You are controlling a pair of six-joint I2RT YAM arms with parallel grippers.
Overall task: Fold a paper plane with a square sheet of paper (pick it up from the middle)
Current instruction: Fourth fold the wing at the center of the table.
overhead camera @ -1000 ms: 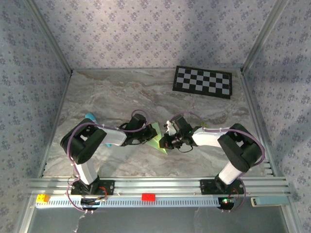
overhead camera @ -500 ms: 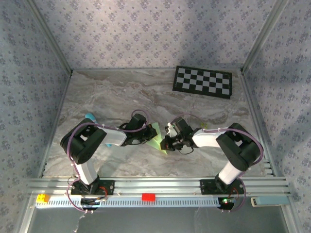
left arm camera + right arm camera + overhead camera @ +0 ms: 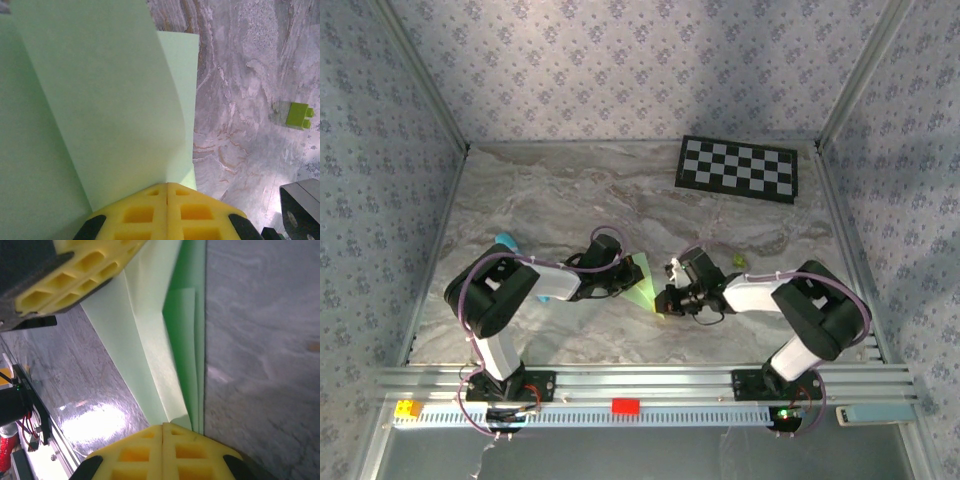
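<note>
The left end effector (image 3: 166,187) is clamped tight on one edge of the partly folded sheet of paper (image 3: 105,100). The right end effector (image 3: 164,429) pinches the opposite end, so the folds run lengthwise between them over the bench (image 3: 570,190), the right gripper nearer the front.

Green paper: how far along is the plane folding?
Done: the sheet of paper carries several creases and overlapping layers. In hand: the left gripper and right gripper both pinch it, jaws shut. Left: further folds, since it is no slim pointed dart yet.
</note>
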